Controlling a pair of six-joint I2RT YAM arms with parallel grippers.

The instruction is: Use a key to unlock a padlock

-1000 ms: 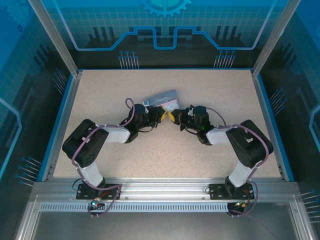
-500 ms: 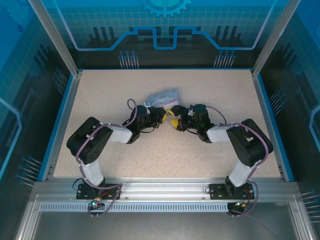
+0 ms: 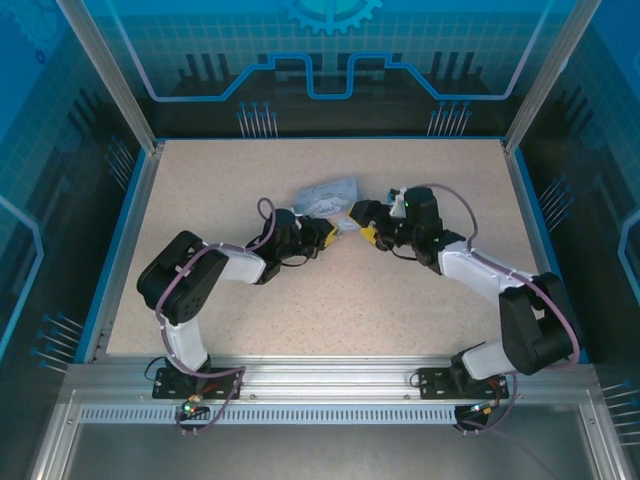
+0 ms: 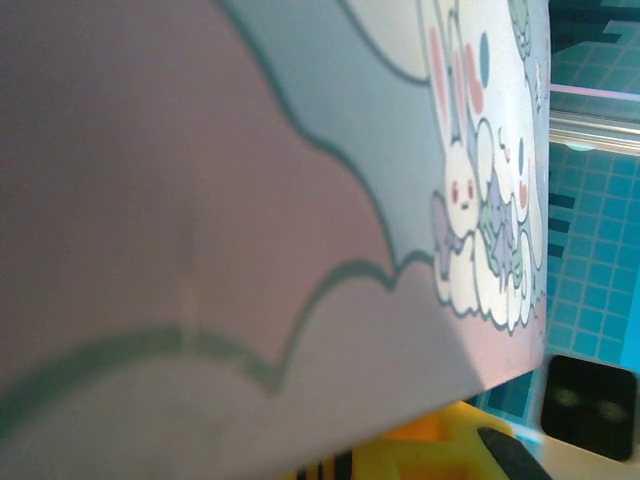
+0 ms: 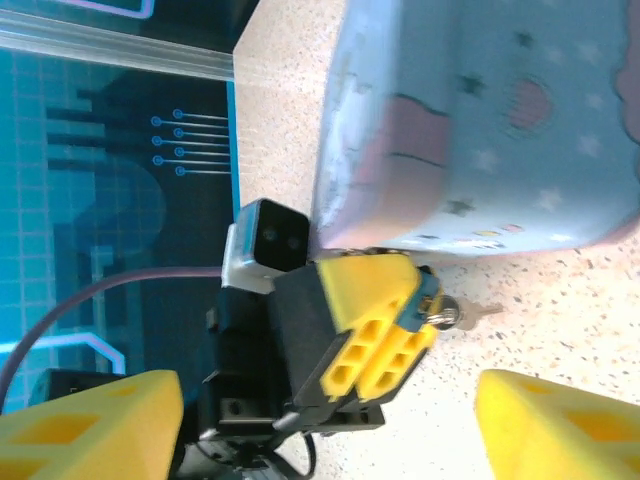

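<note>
The tin box [image 3: 328, 190] sits in the far half of the desk [image 3: 250, 320], about midway between its left and right edges. Both arms meet at the box's near side, close to its near right corner. The left gripper [image 3: 326, 232] is clenched, and in the right wrist view its yellow tips seem to pinch the padlock [image 5: 430, 290], a small bluish piece pressed just under the wall of the box. A small dark metal bit at those tips, with a thin stem reaching out over the desk, looks like the key [image 5: 452, 315]. It is too small to tell whether it is seated in the lock. The right gripper [image 3: 362, 222] is released and holds nothing. Its two yellow fingertips [image 5: 95, 420] stand wide apart on either side of the left gripper. The relation that matters is that the padlock and key lie straight ahead of the right gripper, inside the span of its spread fingers and a little toward the right-hand one, so the right arm is the one placed to work the key. The stem appears to run along the line between the two fingertips and parallel to the box wall. Closing as it stands would likely press on the key end-on. My judgement is that the wrist needs to turn, or come in from the side, before it closes.
</note>
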